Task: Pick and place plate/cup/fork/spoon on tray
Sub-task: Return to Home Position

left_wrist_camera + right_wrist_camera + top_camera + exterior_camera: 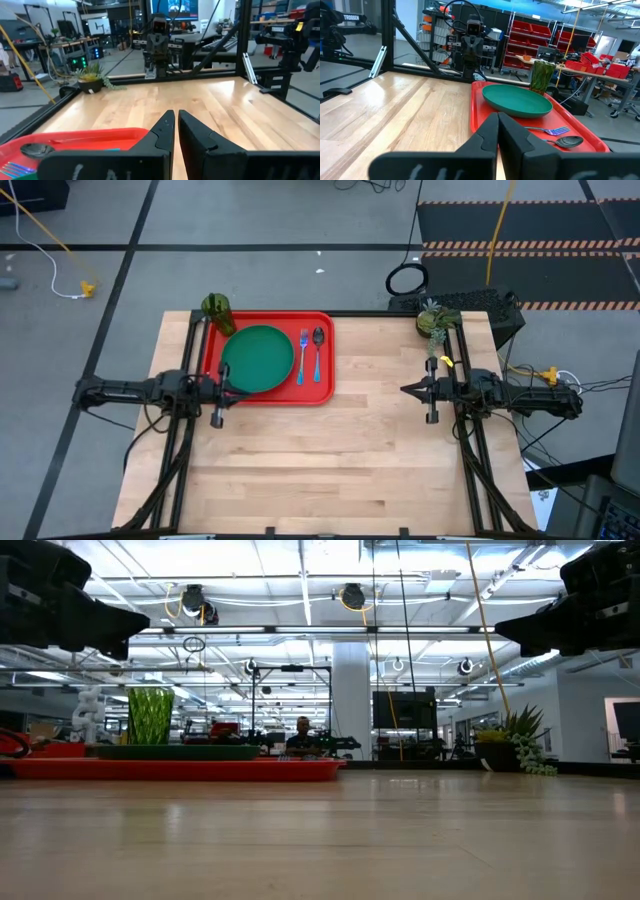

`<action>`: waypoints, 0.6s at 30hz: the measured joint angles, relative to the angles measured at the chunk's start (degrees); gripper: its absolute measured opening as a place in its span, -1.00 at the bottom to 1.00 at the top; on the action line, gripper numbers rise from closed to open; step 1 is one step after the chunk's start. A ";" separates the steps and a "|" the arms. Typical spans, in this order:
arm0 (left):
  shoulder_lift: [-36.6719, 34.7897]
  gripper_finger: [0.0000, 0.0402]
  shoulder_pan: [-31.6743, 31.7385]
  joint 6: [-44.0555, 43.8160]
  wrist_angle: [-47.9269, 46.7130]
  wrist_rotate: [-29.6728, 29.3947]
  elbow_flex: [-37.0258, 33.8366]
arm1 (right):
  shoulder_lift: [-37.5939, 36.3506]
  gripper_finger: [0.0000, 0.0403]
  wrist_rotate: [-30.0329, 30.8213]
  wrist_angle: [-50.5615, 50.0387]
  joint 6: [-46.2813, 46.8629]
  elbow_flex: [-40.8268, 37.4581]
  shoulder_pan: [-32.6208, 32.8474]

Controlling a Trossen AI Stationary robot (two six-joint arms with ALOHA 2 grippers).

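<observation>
The red tray (322, 390) lies at the table's far left. On it lie the dark green plate (257, 358), the fork (302, 356) and, to the fork's right, the spoon (318, 348). The olive cup (217, 312) stands upright at the tray's far left corner, behind the plate in the right wrist view (541, 75). My left gripper (240, 390) hovers shut and empty over the tray's near left part. My right gripper (405, 390) hovers shut and empty over bare table to the tray's right, pointing at it.
A small potted plant (432, 320) stands at the table's far right corner. Black frame rails (470, 450) run along the table's left and right sides. Bare wood (330, 470) spreads over the table's middle and near half.
</observation>
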 joint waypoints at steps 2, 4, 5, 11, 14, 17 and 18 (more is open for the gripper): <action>-1.40 -0.87 -0.24 0.70 -1.21 0.03 0.00 | 0.01 -1.00 0.01 -0.01 0.00 -0.01 0.00; -2.97 -0.87 -0.34 1.29 -2.39 0.03 0.00 | 0.01 -1.00 -0.01 0.01 0.00 0.00 0.00; -3.55 -0.87 -0.34 1.45 -2.58 -0.03 0.02 | 0.01 -1.00 0.01 -0.01 0.02 0.00 0.00; -3.39 -0.87 -0.34 3.30 -2.71 -0.34 0.09 | 0.01 -1.00 0.01 -0.01 0.01 0.00 0.00; -3.40 -0.87 -0.34 3.46 -2.79 -0.36 0.09 | -0.01 -1.00 0.01 -0.08 0.02 0.00 0.00; -3.41 -0.87 -0.32 2.63 -2.87 -0.44 0.09 | -0.02 -1.00 0.01 -0.12 0.02 0.00 0.00; -3.38 -0.87 -0.32 2.44 -2.94 -0.53 0.09 | 0.00 -1.00 0.01 -0.13 0.01 0.00 0.00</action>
